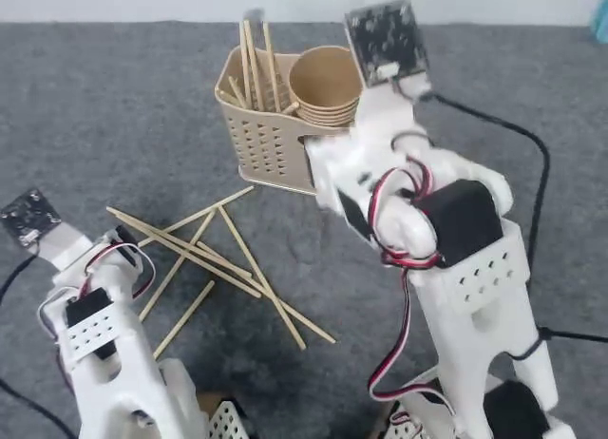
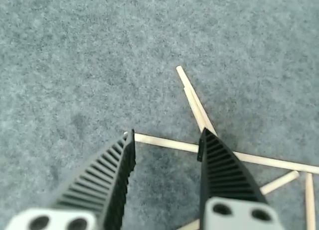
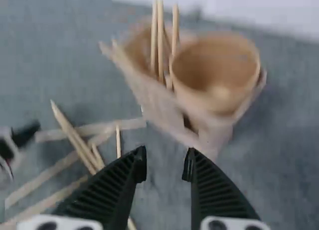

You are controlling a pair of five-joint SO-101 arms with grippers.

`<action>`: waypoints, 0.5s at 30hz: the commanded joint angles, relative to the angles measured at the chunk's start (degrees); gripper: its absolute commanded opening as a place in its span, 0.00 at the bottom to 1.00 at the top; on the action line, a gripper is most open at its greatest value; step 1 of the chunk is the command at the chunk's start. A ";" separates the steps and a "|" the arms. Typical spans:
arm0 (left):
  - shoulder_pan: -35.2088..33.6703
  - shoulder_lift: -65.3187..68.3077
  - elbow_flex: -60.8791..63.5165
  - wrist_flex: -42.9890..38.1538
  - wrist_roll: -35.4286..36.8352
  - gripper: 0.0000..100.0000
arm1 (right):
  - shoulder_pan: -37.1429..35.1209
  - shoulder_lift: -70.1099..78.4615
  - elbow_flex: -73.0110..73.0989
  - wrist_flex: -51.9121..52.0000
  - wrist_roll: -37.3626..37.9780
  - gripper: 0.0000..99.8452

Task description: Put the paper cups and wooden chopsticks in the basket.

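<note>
Thin wooden chopsticks [image 2: 197, 101] litter fuzzy carpet [image 2: 75, 51]; left hand [image 2: 167, 135] and right hand [image 3: 165, 150] gape empty.

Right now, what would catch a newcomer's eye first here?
A tan basket at the back of the grey carpet, holding stacked paper cups and some upright chopsticks. In front of it, loose chopsticks lie crisscrossed, with the left pincer open over them.
</note>
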 commanded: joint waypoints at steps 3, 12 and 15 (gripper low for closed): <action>-0.18 -0.62 -0.57 -1.14 -0.62 0.20 | -1.54 -2.77 4.66 9.27 0.00 0.14; -0.26 7.21 -6.37 3.08 -0.44 0.20 | -15.43 -4.79 32.79 -3.56 9.23 0.04; -2.20 13.89 -10.68 3.16 -0.26 0.20 | -16.92 -4.26 39.47 -14.02 6.42 0.06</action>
